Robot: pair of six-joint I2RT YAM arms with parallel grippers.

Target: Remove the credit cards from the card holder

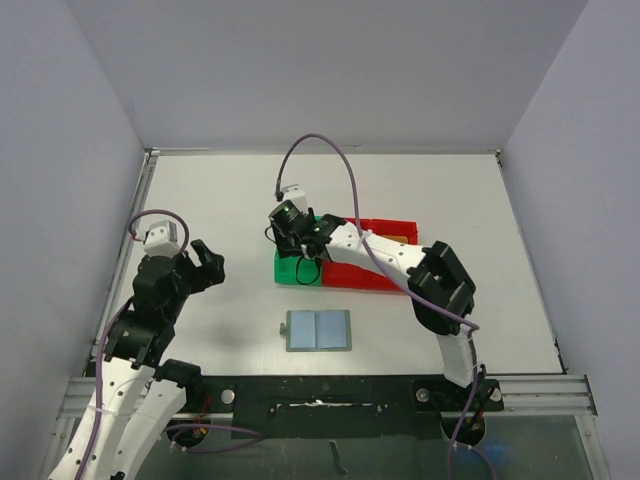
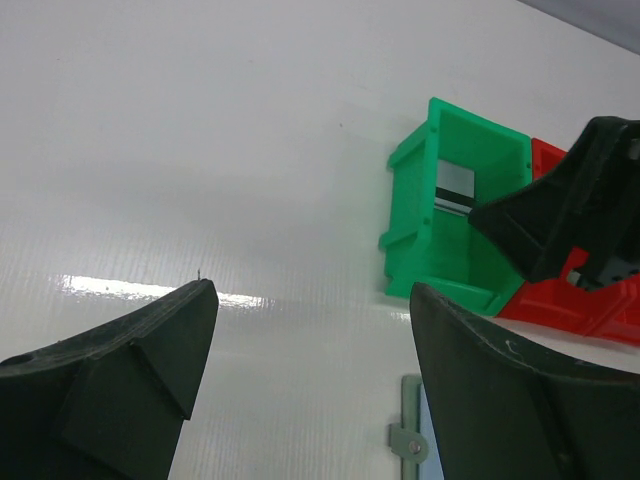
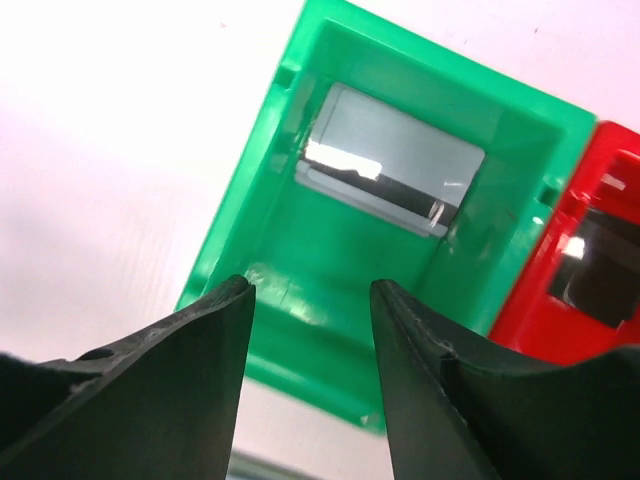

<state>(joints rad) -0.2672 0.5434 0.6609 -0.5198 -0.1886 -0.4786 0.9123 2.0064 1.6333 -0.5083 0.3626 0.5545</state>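
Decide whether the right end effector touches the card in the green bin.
Apart. The right wrist view shows the card flat in the green bin, with bare green floor between it and the right end effector.

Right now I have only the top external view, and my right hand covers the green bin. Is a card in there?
Observer: Yes. The right wrist view shows one credit card lying inside the green bin.
Operator: Is the right hand gripping it?
Observer: No. The right hand hangs over the near side of the bin with its fingers apart and nothing between them. The card lies farther in, untouched.
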